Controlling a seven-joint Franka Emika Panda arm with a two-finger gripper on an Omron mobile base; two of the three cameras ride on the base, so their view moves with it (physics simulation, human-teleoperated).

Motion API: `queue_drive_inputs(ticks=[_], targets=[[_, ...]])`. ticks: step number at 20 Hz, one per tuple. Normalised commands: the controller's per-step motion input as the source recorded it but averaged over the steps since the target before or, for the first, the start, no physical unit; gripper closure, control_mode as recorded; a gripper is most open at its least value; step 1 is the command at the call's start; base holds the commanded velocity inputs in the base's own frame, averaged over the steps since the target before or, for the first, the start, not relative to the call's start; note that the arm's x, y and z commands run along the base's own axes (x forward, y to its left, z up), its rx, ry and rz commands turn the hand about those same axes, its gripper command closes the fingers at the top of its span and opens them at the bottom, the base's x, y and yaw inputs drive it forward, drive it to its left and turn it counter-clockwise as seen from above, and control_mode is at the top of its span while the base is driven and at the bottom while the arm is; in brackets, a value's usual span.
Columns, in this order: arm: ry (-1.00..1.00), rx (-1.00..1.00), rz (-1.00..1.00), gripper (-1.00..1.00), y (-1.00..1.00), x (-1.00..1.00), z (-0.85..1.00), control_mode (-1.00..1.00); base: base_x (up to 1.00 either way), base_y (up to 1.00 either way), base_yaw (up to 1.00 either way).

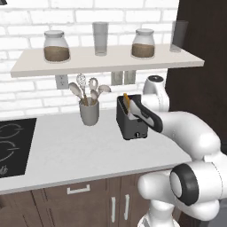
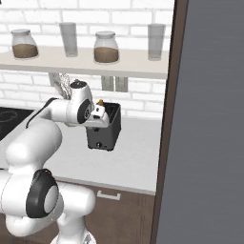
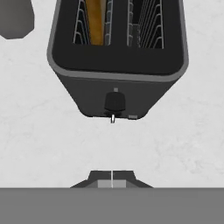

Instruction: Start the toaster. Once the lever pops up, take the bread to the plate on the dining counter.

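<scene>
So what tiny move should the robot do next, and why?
Probably ease the tool down and forward onto the lever on the toaster. In the hand view the tool's tips are closed together and lined up with the lever but not touching it, and the bread stands in the left slot.

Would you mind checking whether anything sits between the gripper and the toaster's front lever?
Nothing visible does. In the hand view the gripper looks down on bare white worktop in front of the toaster, with the lever unobstructed; the bread sits in one slot.
</scene>
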Motion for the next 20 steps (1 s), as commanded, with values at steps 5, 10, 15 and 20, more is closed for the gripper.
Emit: queue_drive_inputs(ticks=[5, 10, 15, 20], targets=[[0.01, 0.00, 0.00, 1.00, 0.00, 0.24, -0.16, -1.00, 0.00, 0.00, 0.00], [0.00, 0.00, 0.00, 1.00, 0.00, 0.26, -0.12, -1.00, 0.00, 0.00, 0.00], [0.00, 0.00, 0.00, 1.00, 0.00, 0.29, -0.02, -1.00, 0.00, 0.00, 0.00], [0.00, 0.00, 0.00, 1.00, 0.00, 0.25, -0.08, -1.00, 0.00, 0.00, 0.00]])
